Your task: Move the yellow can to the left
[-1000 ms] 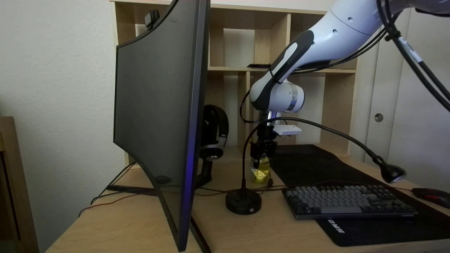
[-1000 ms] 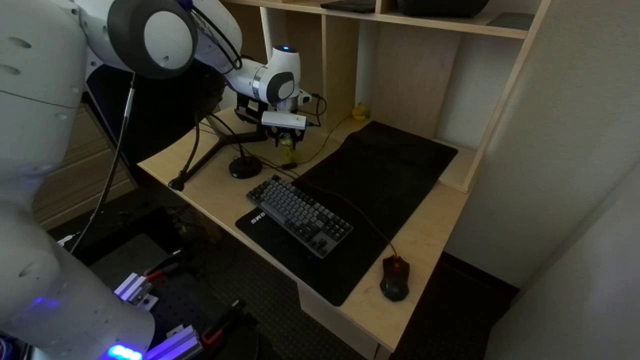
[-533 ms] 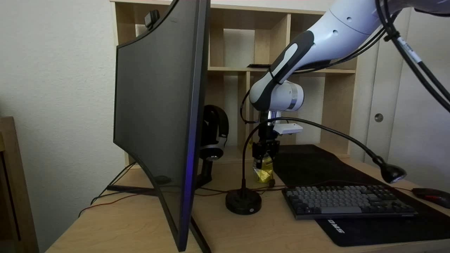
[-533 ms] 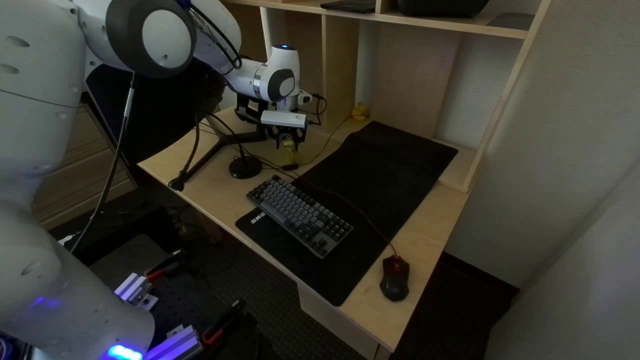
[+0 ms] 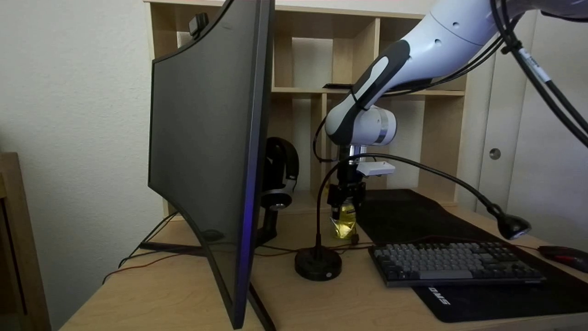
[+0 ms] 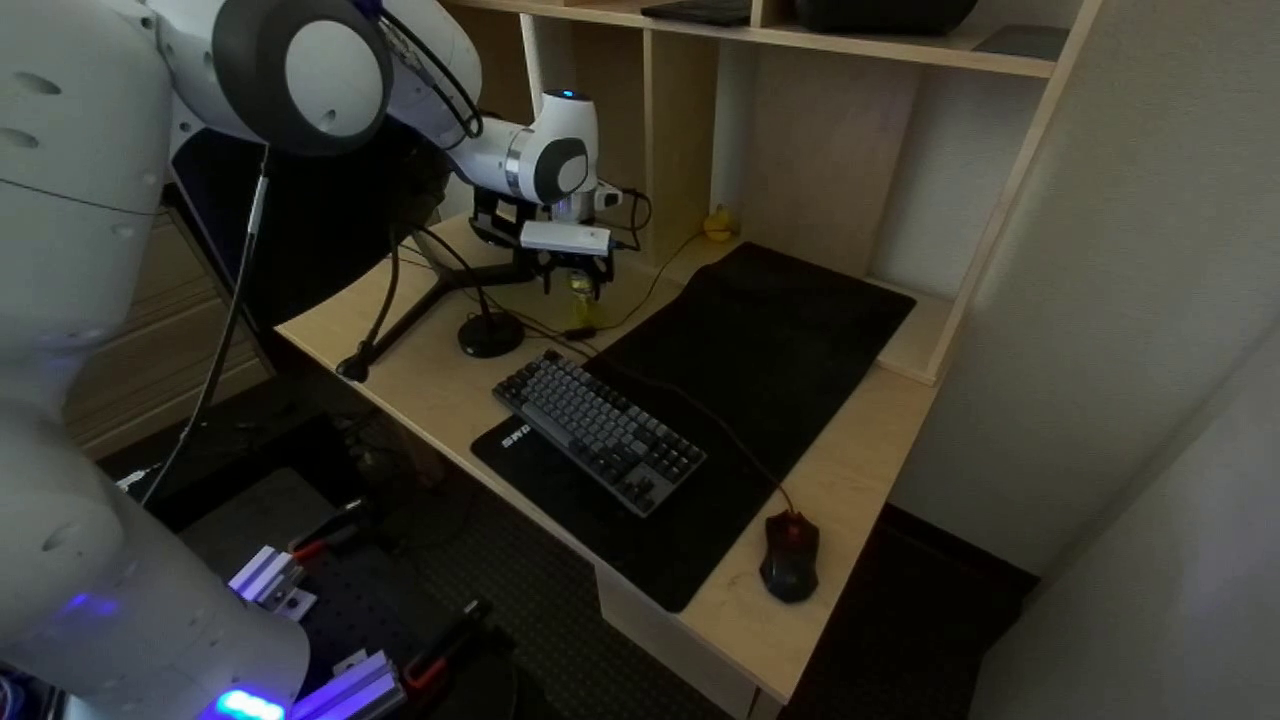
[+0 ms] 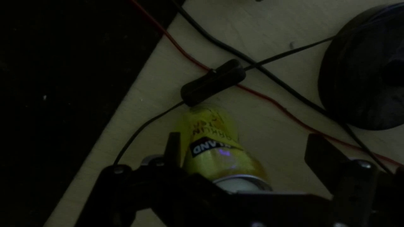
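Note:
The yellow can (image 7: 217,151), with a silvery end and a creased side, stands roughly upright on the desk behind the lamp base. My gripper (image 7: 244,138) reaches down around its upper part with the jaws wide apart. In the wrist view the can sits close to the finger (image 7: 173,148) on the left, while bare desk shows between it and the finger (image 7: 328,164) on the right. Part of the can's top is hidden by the gripper body. Both exterior views show the can (image 5: 344,223) below the gripper (image 6: 574,290).
The black lamp base (image 5: 318,264) stands close by, its bent neck (image 5: 404,161) crossing in front of the arm. A cable switch (image 7: 213,82) lies by the can's foot, among cables. Around are the monitor (image 5: 206,138), headset (image 5: 280,170), keyboard (image 6: 600,425), mouse pad (image 6: 770,330) and shelf (image 6: 680,140).
The gripper and can first shifted slightly to the right in an exterior view. Since then the fingers have spread and let go of the can, which stays between them.

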Controlling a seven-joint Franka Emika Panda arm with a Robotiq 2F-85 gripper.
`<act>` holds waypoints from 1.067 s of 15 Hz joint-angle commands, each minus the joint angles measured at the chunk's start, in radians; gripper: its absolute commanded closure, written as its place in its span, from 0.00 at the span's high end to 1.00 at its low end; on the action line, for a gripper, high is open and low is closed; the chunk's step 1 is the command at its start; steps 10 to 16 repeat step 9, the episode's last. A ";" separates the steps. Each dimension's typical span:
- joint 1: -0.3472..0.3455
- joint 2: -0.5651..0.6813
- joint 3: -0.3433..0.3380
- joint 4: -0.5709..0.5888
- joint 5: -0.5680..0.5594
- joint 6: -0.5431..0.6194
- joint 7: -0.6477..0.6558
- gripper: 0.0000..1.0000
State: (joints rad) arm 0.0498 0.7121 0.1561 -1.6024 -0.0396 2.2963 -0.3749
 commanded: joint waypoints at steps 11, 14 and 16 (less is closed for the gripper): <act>0.005 0.001 -0.013 0.004 -0.041 -0.015 0.006 1.00; 0.005 0.001 -0.013 0.004 -0.041 -0.015 0.006 1.00; 0.005 0.001 -0.013 0.004 -0.041 -0.015 0.006 1.00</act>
